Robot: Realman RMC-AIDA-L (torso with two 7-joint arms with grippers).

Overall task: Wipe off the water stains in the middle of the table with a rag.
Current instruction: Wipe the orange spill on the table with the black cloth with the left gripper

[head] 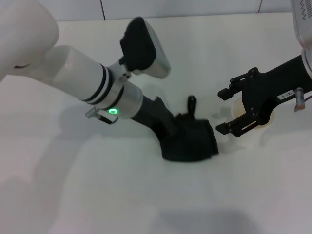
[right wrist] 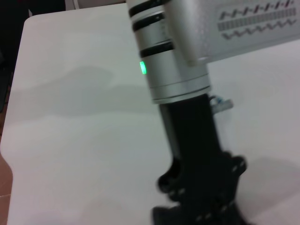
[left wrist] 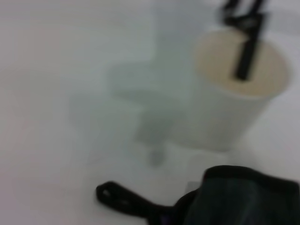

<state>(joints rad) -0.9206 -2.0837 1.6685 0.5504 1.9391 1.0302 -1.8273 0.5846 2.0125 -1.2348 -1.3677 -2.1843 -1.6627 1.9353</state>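
The left end effector [head: 195,144], clamped on the black soft cloth rag [head: 194,139] pressed to the white smooth counter [head: 97,195], could nudge the white paper cup [left wrist: 234,89] just beyond, below the open right end effector [head: 225,111].

Black bunched rag [head: 192,139] with loop tab, mid white table [head: 97,185].

The head view looks down from above on the white bench [head: 73,185] and both arms. The left wrist view sits low and close, facing the cup [left wrist: 234,93]. The right wrist view faces the left arm [right wrist: 187,117] close up.
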